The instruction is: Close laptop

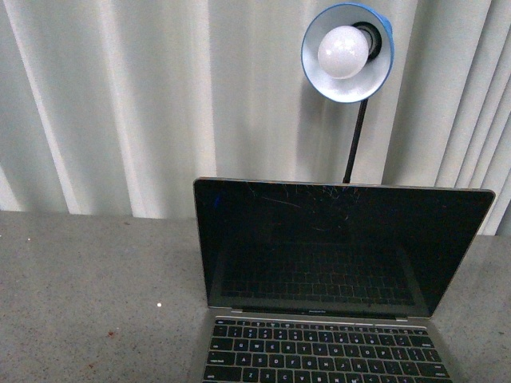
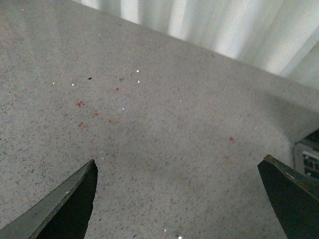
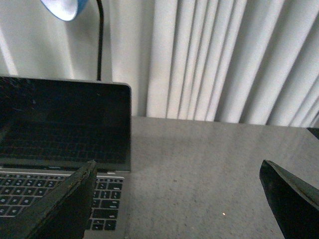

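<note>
The laptop (image 1: 335, 247) stands open on the grey table, right of centre in the front view, its scratched black screen upright and its black keys at the bottom edge. It also shows in the right wrist view (image 3: 60, 124). A corner of it shows in the left wrist view (image 2: 309, 159). My right gripper (image 3: 177, 172) is open and empty, over the table beside the laptop's right edge. My left gripper (image 2: 179, 167) is open and empty, over bare table to the laptop's left. Neither arm shows in the front view.
A blue desk lamp (image 1: 347, 52) with a white bulb stands behind the laptop on a black stalk, seen also in the right wrist view (image 3: 67, 7). White pleated curtain (image 1: 120, 104) backs the speckled grey table (image 1: 88, 295). Small reddish stains (image 2: 80, 104) mark the table.
</note>
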